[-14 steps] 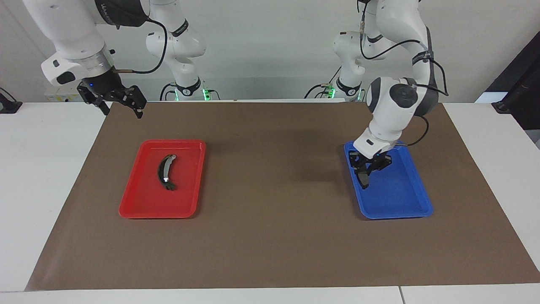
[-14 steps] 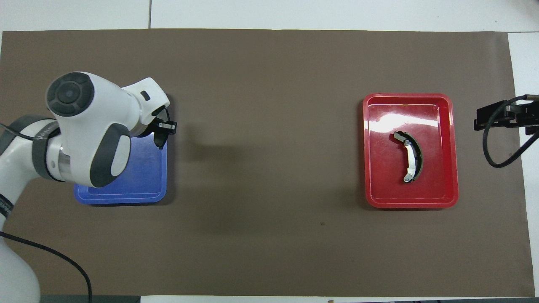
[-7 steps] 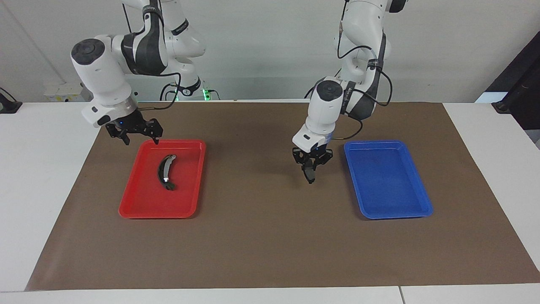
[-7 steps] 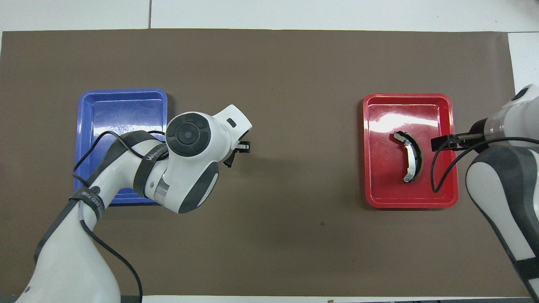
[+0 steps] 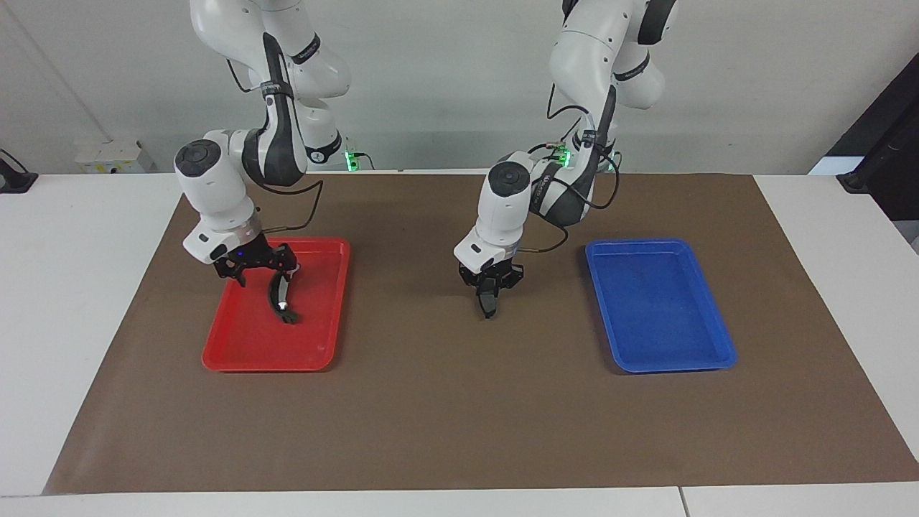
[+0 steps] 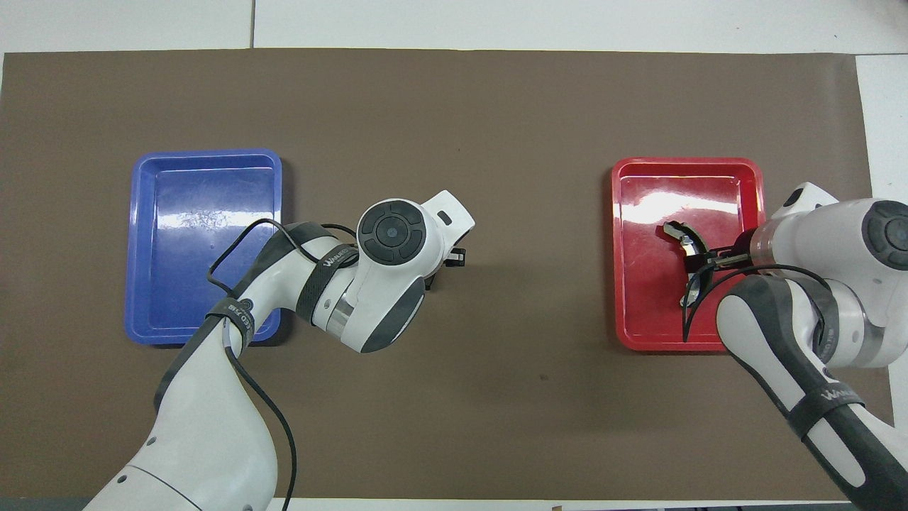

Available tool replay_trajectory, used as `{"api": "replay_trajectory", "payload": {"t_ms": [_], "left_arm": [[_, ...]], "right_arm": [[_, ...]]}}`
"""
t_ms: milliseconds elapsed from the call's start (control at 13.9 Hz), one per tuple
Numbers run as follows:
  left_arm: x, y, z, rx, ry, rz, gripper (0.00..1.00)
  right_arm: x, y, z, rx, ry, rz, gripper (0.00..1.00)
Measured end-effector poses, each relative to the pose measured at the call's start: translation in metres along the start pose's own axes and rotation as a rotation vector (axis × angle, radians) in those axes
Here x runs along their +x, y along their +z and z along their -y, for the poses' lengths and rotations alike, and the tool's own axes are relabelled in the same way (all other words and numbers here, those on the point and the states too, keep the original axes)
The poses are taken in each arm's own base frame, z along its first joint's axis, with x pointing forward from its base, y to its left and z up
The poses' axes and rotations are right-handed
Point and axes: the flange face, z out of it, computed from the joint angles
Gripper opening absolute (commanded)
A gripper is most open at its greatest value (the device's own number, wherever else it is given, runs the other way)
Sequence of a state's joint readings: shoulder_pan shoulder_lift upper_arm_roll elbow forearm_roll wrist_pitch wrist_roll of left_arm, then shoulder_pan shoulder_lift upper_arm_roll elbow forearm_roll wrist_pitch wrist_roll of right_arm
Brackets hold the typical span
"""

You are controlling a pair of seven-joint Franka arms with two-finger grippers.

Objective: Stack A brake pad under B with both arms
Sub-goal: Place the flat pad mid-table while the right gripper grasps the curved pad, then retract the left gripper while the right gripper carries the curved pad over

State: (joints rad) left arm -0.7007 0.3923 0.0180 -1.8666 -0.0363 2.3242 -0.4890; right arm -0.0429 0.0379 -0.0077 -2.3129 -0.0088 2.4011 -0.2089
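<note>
The short dark brake pad A (image 5: 489, 305) hangs on end from my left gripper (image 5: 490, 286), which is shut on it, low over the brown mat between the two trays. In the overhead view the left wrist hides the pad. The long arched brake shoe B (image 5: 281, 300) lies in the red tray (image 5: 240, 352) and its ends show in the overhead view (image 6: 677, 232). My right gripper (image 5: 263, 273) is open and low over the shoe's middle; it also shows in the overhead view (image 6: 701, 266).
A blue tray (image 5: 660, 316) with nothing in it sits toward the left arm's end of the mat (image 5: 459, 416); it also shows in the overhead view (image 6: 202, 241). The red tray (image 6: 642, 213) sits toward the right arm's end.
My left gripper has carried the pad out of the blue tray to the middle of the mat. My right gripper has come down from high up to low over the shoe in the red tray.
</note>
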Motion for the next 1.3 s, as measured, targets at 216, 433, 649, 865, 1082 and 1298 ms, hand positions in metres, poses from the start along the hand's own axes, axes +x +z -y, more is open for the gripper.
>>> {"api": "replay_trajectory", "payload": {"t_ms": [216,433,649,865,1082,1298], "left_arm": [[-0.002,0.003,-0.003,0.002,0.005,0.004,0.04],[-0.003,0.005,-0.003,0.004,0.006,0.009,0.38],[-0.004,0.008,-0.001,0.009,0.004,0.015,1.00],[0.001,0.001,0.007,0.015,-0.010,0.017,1.00],[0.014,-0.047,0.054,0.041,-0.085,0.064,1.00],[0.028,-0.113,0.153,0.046,-0.104,0.107,1.00]], "right_arm": [[-0.003,0.018,0.001,0.004,-0.038,-0.002,1.00],[-0.005,0.035,0.001,0.013,-0.055,0.019,0.98],[-0.004,0.039,0.001,0.017,-0.079,0.016,0.85],[-0.004,0.039,0.002,0.018,-0.084,0.016,0.36],[-0.004,0.039,0.004,0.019,-0.087,0.016,0.00],[-0.003,0.037,0.004,0.022,-0.088,0.027,0.00]]}}
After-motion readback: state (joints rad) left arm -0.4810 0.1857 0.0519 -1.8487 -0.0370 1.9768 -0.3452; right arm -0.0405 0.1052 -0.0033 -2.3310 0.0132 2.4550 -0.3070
